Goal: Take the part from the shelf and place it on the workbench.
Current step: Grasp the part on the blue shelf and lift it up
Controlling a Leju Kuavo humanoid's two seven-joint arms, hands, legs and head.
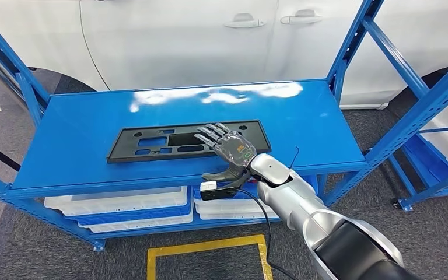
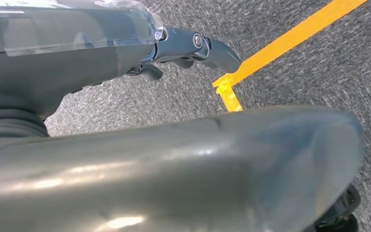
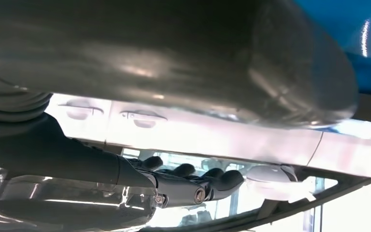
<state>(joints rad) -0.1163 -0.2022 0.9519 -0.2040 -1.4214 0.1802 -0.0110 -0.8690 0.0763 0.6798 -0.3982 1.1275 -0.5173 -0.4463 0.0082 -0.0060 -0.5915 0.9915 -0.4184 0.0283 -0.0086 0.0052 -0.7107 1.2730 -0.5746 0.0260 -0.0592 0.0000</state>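
The part (image 1: 151, 143) is a flat black rectangular panel with cut-outs, lying along the middle of the blue shelf top (image 1: 303, 116). My right hand (image 1: 228, 149) lies over the panel's right end with fingers stretched out and apart, its thumb down at the shelf's front edge. It grips nothing. In the right wrist view the same right hand (image 3: 183, 186) has its dark fingers extended side by side. My left hand (image 2: 125, 43) hangs above the grey carpet, fingers fairly straight and holding nothing.
A white car (image 1: 210, 41) stands close behind the shelf. White and blue bins (image 1: 122, 207) fill the level under the shelf top. Blue uprights frame both ends, and another blue rack (image 1: 437, 116) stands at the right. Yellow floor tape (image 1: 204, 248) marks the carpet in front.
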